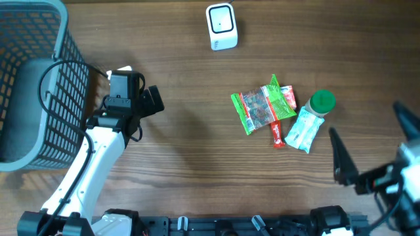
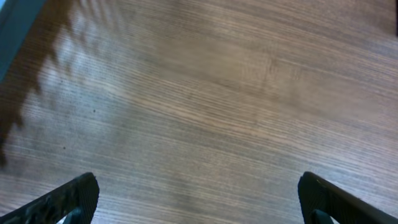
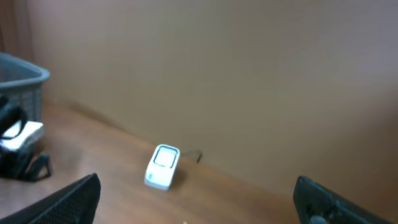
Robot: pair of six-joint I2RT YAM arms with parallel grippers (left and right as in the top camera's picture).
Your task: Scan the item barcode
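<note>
Lying right of the table's (image 1: 197,144) middle, four goods sit in one tight cluster, and which of them is the item for scanning I cannot tell; a snack packet (image 1: 262,108), green-edged with a red and mottled face, lies flat and slightly askew; a slim red stick (image 1: 279,135) pokes out from under its lower right corner; a white and pale blue pouch (image 1: 304,129) lies just beside these, slanting; a green-capped bottle (image 1: 322,101) touches the pouch's upper end; whether any barcode faces up is too small to make out.

Scanner (image 1: 221,26), white with a dark window, stands at the table's far edge, well apart from the cluster.

Left gripper (image 2: 199,199) hovers over bare wood near the grey mesh basket (image 1: 62,98), jaws spread wide with nothing between them; it is well apart from the goods.

Right gripper (image 3: 196,183) is at the table's near right corner, raised high above the table and well clear of the pouch; its jaws are likewise spread fully and hold nothing; its camera looks across the table at the scanner.
</note>
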